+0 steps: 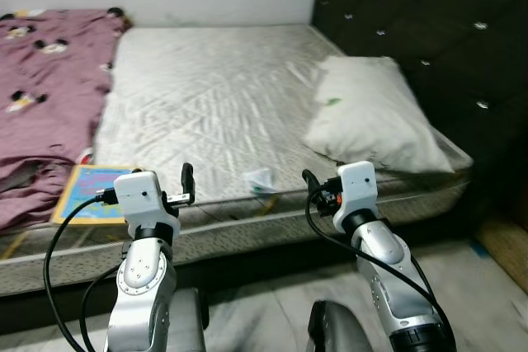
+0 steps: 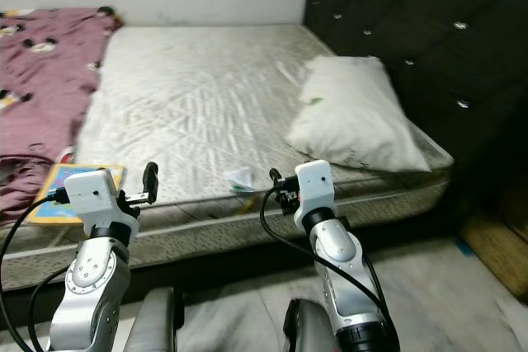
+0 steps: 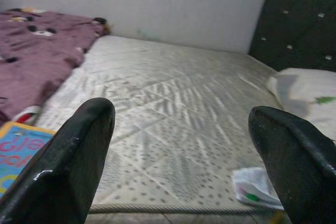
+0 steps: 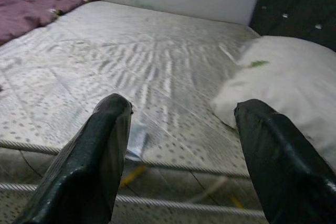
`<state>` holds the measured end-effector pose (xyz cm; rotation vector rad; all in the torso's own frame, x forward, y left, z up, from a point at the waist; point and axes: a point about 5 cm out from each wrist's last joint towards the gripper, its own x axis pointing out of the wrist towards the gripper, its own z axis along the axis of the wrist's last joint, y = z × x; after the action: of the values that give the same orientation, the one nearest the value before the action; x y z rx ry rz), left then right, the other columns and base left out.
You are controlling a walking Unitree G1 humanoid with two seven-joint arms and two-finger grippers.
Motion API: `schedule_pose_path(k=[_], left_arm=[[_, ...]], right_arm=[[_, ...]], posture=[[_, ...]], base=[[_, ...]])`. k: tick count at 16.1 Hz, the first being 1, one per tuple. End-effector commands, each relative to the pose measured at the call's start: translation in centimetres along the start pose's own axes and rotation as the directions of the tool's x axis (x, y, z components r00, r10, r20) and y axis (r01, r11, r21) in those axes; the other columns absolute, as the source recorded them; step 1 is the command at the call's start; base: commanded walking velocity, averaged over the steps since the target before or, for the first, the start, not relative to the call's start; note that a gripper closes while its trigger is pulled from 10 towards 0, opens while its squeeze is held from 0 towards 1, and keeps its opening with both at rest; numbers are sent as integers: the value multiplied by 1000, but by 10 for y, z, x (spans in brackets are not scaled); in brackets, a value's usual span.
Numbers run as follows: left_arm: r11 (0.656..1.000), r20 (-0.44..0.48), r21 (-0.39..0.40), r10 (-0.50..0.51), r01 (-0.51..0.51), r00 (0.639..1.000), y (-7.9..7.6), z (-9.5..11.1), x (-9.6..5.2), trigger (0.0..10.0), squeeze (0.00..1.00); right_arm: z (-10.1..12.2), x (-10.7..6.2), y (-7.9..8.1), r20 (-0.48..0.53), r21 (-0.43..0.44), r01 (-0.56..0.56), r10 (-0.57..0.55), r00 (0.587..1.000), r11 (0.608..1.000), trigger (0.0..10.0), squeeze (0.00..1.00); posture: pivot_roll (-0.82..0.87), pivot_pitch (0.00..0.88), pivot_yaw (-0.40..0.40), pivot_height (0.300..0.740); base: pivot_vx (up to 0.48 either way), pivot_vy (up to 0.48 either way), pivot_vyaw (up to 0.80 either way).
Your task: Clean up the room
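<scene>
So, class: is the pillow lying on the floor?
No, the pillow lies on the mattress, next to the dark headboard.

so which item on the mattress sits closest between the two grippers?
The small crumpled white wrapper at the mattress front edge. The colourful book lies further left, the pillow further right by the headboard.

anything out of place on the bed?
Yes. A crumpled wrapper lies near the mattress front edge, a colourful book sits at the edge beside the bunched maroon blanket, and the pillow lies askew.
</scene>
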<state>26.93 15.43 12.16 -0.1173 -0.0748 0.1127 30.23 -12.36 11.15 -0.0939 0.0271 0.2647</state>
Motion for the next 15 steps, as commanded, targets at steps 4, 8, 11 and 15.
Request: schedule_pose_path(k=[4, 8, 11, 15], left_arm=[[1000, 22, -4, -24, 24, 999, -4, 4, 1, 10000, 0], [999, 20, -11, -45, 45, 999, -6, 4, 0, 10000, 0], [998, 19, -12, -54, 54, 998, -7, 3, -1, 10000, 0], [998, 25, -12, -63, 63, 998, -8, 6, 0, 10000, 0]], right_arm=[[4, 3, 1, 22, -44, -28, 29, 999, 999, 10000, 0], [4, 1, 3, 26, -51, -45, 46, 999, 998, 10000, 0], [3, 2, 3, 23, -50, -49, 50, 998, 998, 10000, 0], [5, 2, 5, 27, -53, -60, 62, 998, 997, 10000, 0]], posture=[[55, 29, -42, 564], [57, 30, -42, 564], [57, 30, -42, 564], [49, 54, -39, 564]], base=[[65, 0, 200], [291, 0, 709], [336, 0, 0], [362, 0, 0]])
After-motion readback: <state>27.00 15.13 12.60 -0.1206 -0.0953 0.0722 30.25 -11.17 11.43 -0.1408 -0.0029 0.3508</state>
